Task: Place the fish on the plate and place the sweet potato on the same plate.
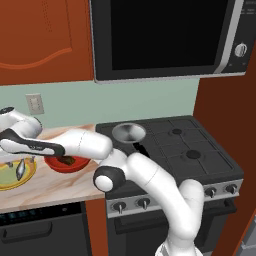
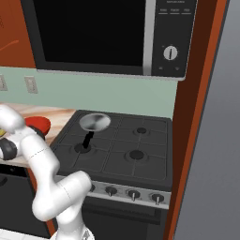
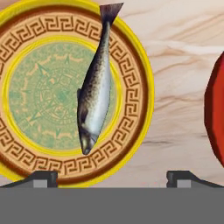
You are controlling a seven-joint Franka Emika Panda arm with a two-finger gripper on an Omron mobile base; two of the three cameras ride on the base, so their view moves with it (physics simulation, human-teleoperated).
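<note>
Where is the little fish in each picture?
Left base view: the fish lies on the plate at the far left, beside the red bowl.
Right base view: I can't spot it.
Hand view: it lies across the plate's right half.
Shared landmark: the red bowl.

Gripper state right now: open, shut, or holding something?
Gripper: open and empty, its tips set wide apart above the plate, where the fish lies free.
</note>
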